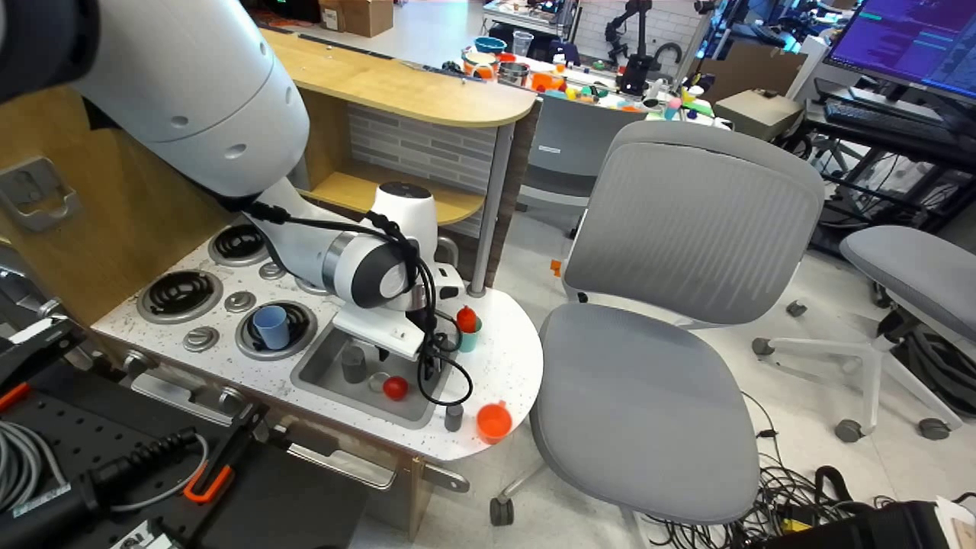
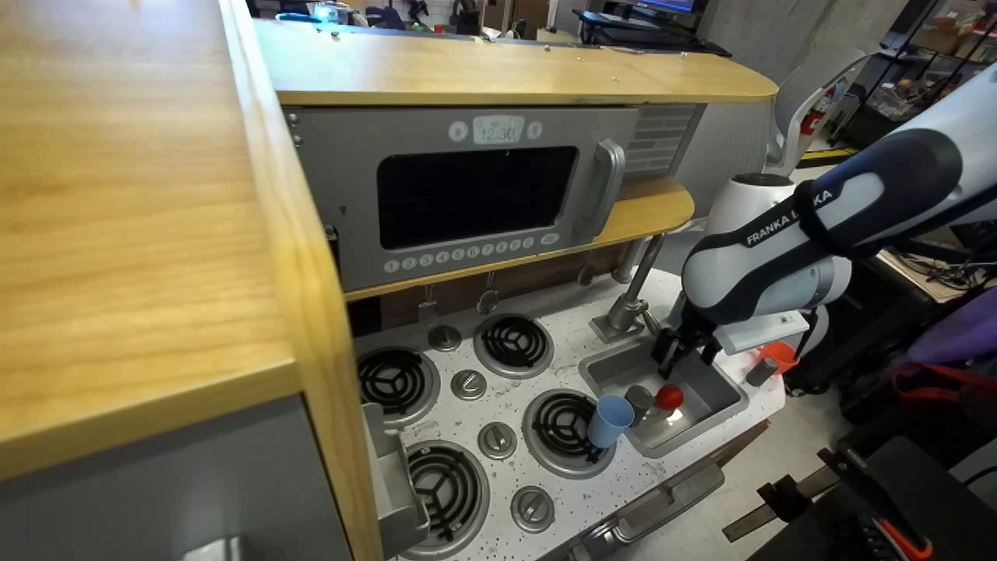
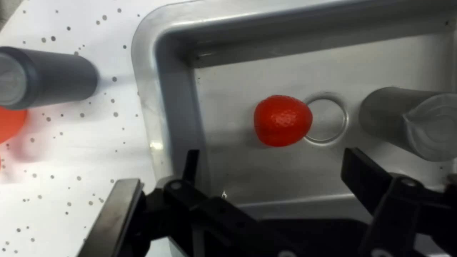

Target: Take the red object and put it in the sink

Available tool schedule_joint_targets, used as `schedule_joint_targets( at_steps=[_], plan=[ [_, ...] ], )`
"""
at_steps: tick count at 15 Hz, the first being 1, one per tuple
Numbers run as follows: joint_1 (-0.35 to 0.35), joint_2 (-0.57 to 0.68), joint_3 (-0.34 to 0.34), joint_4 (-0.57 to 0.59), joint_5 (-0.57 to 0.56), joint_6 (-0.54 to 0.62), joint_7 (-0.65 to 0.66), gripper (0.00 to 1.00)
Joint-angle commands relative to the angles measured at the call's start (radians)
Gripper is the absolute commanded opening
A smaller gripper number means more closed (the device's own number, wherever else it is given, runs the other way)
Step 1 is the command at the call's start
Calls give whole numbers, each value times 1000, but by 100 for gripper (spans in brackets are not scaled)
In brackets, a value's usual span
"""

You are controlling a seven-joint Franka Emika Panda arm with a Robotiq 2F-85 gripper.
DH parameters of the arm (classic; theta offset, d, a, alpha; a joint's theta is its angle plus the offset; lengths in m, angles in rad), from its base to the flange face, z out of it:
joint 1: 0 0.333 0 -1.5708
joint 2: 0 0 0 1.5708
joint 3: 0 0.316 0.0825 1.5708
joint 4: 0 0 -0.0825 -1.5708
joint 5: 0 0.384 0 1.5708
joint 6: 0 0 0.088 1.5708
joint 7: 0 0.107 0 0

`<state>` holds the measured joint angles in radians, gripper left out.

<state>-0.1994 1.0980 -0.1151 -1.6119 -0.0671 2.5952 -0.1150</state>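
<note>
Drain (image 3: pixel 327 119) lies between red object (image 3: pixel 283 120) and grey cylinder (image 3: pixel 407 119) in the sink (image 3: pixel 321 64).

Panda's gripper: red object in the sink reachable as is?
Likely yes: the open gripper hangs over the sink, nothing shows between it and the red object, and the grey cylinder sits off to one side.

A robotics lab: robot arm (image 1: pixel 198 99) over toy-kitchen counter (image 1: pixel 505 354), desk monitor (image 1: pixel 911 46), tangled floor cables (image 1: pixel 751 488)
</note>
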Motion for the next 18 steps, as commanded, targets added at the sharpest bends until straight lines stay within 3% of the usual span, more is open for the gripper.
schedule_joint_targets(
  at_steps=[1,5,12,13,18],
  plan=[
    [-49,-165,38,-178,23,38,-42,100],
    [-90,-334,28,-323,16,33,-83,100],
    [-293,-658,84,-494,138,-8,-351,100],
    [-225,-544,44,-412,108,-4,-272,100],
    [-265,-643,49,-472,133,-9,-341,100]
  ],
)
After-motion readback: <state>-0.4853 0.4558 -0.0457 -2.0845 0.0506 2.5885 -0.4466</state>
